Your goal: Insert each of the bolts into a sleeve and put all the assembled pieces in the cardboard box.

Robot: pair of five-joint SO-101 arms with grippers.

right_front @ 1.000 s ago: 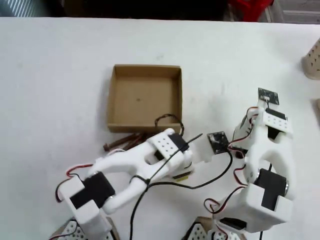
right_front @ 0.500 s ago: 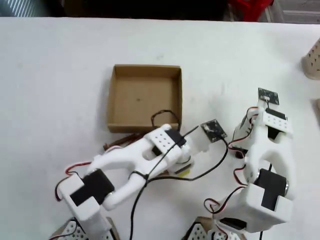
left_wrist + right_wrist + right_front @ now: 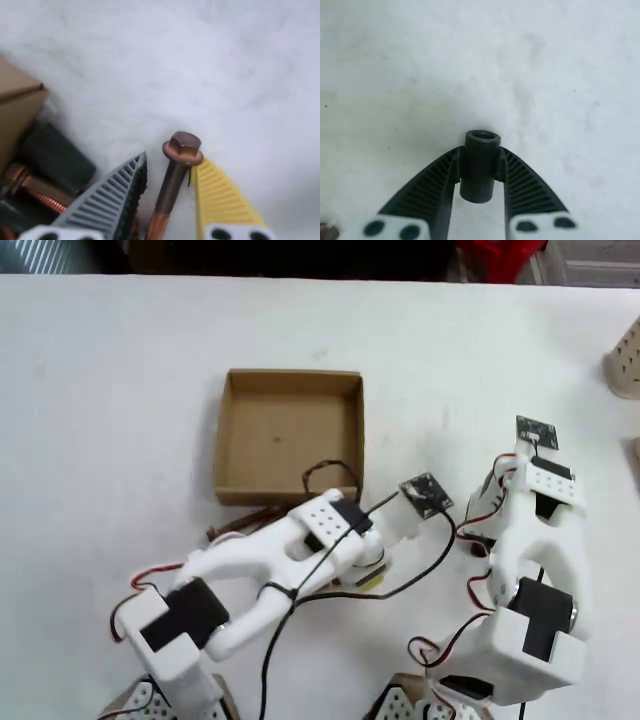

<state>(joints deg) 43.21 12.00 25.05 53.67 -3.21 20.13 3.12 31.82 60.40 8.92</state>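
High view: left arm (image 3: pixel 270 560) lies low, stretched across the table (image 3: pixel 110 390), with its wrist just off the near right corner of the box (image 3: pixel 290 378). Spare bolts (image 3: pixel 243 525) lie against the box's near wall. Right arm (image 3: pixel 530 570) stands folded, well apart from the box.

Left wrist view: left gripper (image 3: pixel 170 164) stands open, with a bolt (image 3: pixel 182 146) between the grey and yellow fingers. The head sits out past the tips, over the table. Metal, stiff, probably weighty. The smooth shank could swivel, so a hold near mid-shank seems safer.

Right wrist view: right gripper (image 3: pixel 480 152) clamps a sleeve (image 3: pixel 479 175) across its wall, bore open toward the camera. Rigid, likely light. Being round, it may roll in the grip.
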